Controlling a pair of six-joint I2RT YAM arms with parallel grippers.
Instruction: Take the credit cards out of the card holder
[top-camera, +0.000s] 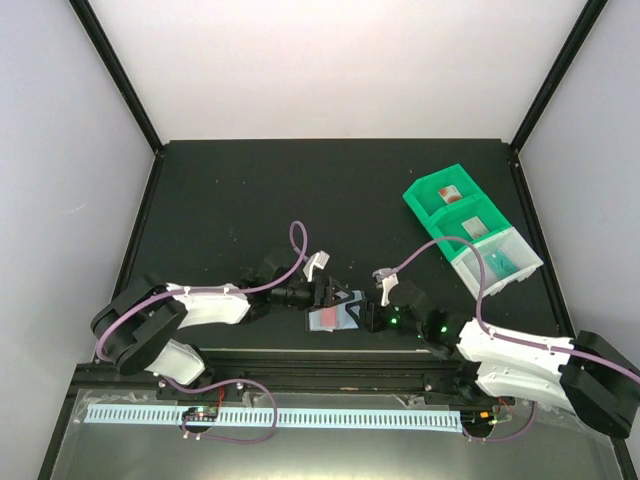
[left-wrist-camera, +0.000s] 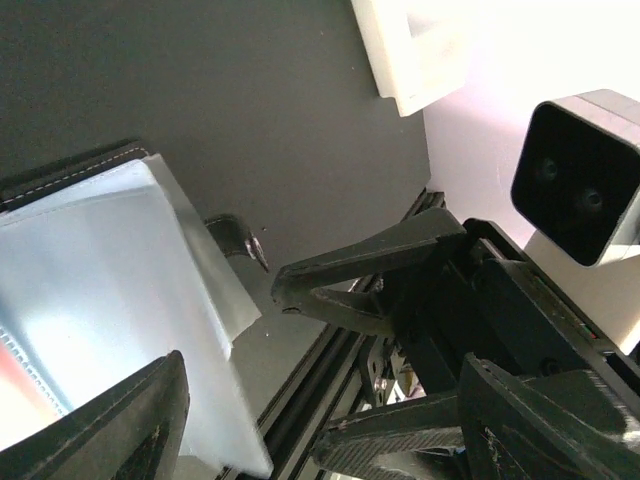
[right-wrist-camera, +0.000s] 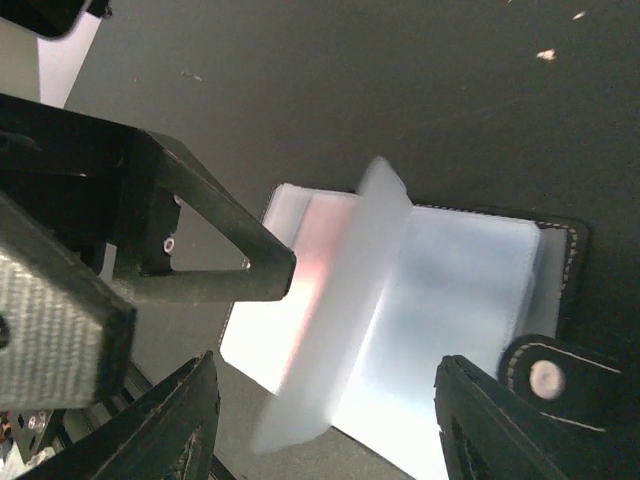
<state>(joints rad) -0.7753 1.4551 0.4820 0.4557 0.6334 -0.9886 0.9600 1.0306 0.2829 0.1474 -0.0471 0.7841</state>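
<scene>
Black tabletop (top-camera: 220, 200), white walls on three sides. At its near edge the card holder (top-camera: 335, 318) lies open between my two arms, pale blue-grey inside facing up, black stitched cover underneath. One clear sleeve leaf (right-wrist-camera: 340, 320) stands tilted up from the spread, and a red card (right-wrist-camera: 308, 272) shows as a pink tint in the pocket behind it. The clasp tab (right-wrist-camera: 545, 375) sits midway along one side edge. My left gripper (left-wrist-camera: 322, 365) has its jaws wide apart over the holder's edge, pinching nothing. My right gripper (right-wrist-camera: 325, 362) is open less wide, straddling the raised leaf and holding nothing. The bin trays (top-camera: 470, 230) stand well apart at far right, with a reddish item (top-camera: 452, 192) in a green compartment and a teal card (top-camera: 505, 262) in the clear one. Risk: closing on the leaf instead of the card would drag the whole holder, and the two grippers are near enough to collide. Unclear: the leaf is blurred, the red card's edge is indistinct, and I cannot tell how many cards are inside.
</scene>
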